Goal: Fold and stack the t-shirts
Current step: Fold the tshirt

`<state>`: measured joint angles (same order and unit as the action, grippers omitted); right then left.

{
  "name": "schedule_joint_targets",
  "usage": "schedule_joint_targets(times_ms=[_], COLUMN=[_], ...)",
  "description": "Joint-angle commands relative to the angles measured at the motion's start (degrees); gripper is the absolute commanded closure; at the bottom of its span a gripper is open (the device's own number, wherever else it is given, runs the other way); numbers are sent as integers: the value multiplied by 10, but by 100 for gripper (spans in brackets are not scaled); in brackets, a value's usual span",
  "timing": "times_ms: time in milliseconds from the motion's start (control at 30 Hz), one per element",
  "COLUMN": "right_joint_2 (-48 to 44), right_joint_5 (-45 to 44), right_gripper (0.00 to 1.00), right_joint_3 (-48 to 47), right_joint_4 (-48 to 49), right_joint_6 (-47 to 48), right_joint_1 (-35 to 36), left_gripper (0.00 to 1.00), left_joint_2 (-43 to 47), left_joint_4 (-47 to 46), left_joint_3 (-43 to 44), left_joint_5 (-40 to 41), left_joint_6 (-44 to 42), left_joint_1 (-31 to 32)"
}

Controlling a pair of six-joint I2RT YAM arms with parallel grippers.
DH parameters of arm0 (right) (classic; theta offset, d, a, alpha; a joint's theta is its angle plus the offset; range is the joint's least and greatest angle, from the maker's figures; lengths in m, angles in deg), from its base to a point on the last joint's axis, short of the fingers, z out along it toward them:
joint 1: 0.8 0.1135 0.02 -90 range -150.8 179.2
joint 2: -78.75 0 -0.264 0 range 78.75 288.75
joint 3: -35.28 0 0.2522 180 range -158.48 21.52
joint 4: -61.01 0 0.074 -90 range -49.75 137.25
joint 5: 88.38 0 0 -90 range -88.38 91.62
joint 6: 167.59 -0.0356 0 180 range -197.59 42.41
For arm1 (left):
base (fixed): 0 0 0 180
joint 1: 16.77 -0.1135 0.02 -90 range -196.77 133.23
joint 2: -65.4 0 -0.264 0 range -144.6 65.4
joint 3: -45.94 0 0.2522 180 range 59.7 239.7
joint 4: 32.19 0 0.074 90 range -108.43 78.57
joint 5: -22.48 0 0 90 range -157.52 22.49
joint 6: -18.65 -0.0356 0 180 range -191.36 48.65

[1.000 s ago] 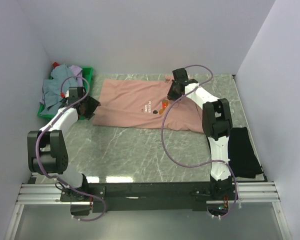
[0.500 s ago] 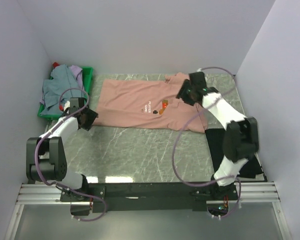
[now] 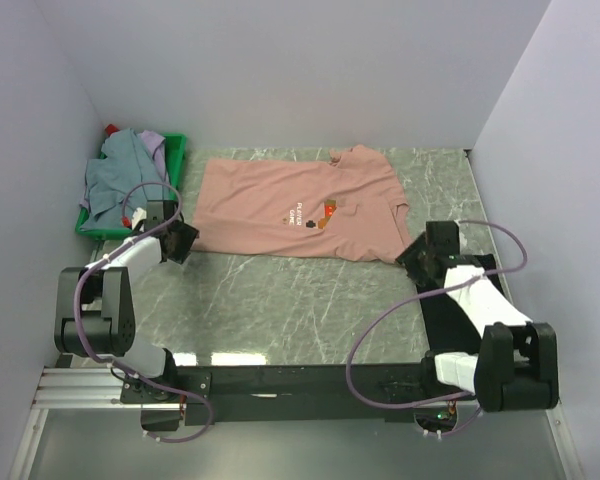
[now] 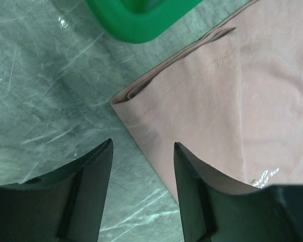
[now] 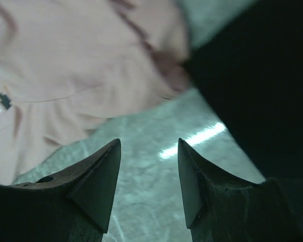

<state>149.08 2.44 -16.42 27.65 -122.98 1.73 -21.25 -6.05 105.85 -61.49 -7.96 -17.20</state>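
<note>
Top external hides what wrists show: left end effector (image 4: 143, 146), right end effector (image 5: 148, 142) wide, empty

Pink shirt (image 3: 280, 200): lay flat, print up, beside green crate (image 3: 177, 150).
Black shirt (image 5: 252, 75): lay well right of crate.
Grey-blue shirt (image 3: 115, 178), lavender shirt (image 3: 156, 145): sat heaped in crate.

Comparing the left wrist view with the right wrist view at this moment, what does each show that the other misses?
Only the left wrist view shows the green crate, a strip of table away from a corner of the salmon-pink t-shirt. Only the right wrist view shows the black t-shirt, on its right side. Both show the salmon-pink t-shirt lying on the marble table. In its own view, the left gripper and the right gripper are each open and empty.
</note>
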Motion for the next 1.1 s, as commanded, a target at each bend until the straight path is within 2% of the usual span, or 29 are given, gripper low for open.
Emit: schedule_joint_targets(times_ms=[0, 633, 933, 1067], right_joint_2=[-38, 80, 97, 100], right_joint_5=[-10, 4, -4, -7], right_gripper=[44, 42, 46, 52], right_joint_3=[35, 71, 58, 40], right_joint_4=[39, 185, 194, 190], right_joint_6=[-18, -87, -83, -76], right_joint_1=[-16, -22, -37, -37], left_gripper=[43, 48, 51, 56], left_joint_2=[-4, -19, -50, -75], left_joint_4=[-27, -28, -30, -36], left_joint_3=[-4, 3, 17, 32], left_joint_5=[21, 58, 63, 62], left_joint_6=[12, 1, 3, 3], left_joint_1=[2, 2, 1, 13])
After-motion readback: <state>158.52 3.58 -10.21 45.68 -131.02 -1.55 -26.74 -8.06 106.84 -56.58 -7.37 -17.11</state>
